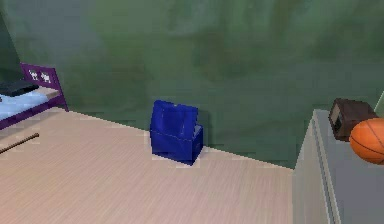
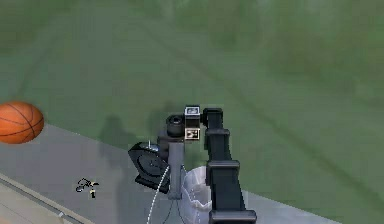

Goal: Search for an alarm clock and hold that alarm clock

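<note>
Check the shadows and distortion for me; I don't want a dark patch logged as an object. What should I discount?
Forward view: the wall is unevenly lit, with darker patches, and the dresser edge leans only in the picture. Arm side view: a faint grey shadow lies on the wall left of the arm; it is no object.

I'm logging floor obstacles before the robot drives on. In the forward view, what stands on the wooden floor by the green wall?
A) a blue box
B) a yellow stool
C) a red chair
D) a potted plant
A: a blue box with its lid up stands on the floor close to the green wall, between the purple bed and the grey cabinet.
</note>
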